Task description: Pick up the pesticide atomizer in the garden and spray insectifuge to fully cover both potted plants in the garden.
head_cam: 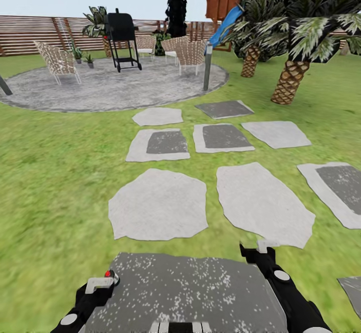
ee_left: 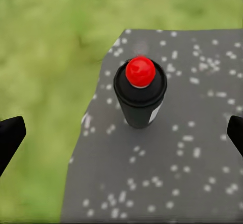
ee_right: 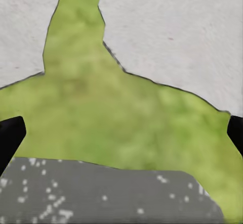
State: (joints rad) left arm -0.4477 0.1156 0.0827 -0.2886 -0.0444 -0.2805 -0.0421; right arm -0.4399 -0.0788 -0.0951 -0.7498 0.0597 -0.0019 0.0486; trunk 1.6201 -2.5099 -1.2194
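Note:
The pesticide atomizer [ee_left: 139, 92] stands upright on a dark speckled stone slab [ee_left: 192, 173]; I see it from above as a dark body with a red top. My left gripper [ee_left: 123, 135] hovers over it, open, fingers spread wide on both sides and touching nothing. In the head view only the atomizer's red top [head_cam: 108, 274] peeks out beside the left gripper [head_cam: 98, 287]. My right gripper [head_cam: 258, 250] is open and empty over grass at the slab's far corner. Two small potted plants [head_cam: 77, 53] [head_cam: 89, 60] sit far off on the round patio [head_cam: 100, 90], by a wicker chair.
Pale stepping stones [head_cam: 158, 205] cross the lawn toward the patio. On the patio stand a black grill [head_cam: 121, 34], wicker chairs [head_cam: 57, 61] and a grey bollard lamp [head_cam: 207, 64]. Palm trees [head_cam: 291, 79] are at the right, a slatted fence [head_cam: 30, 32] behind.

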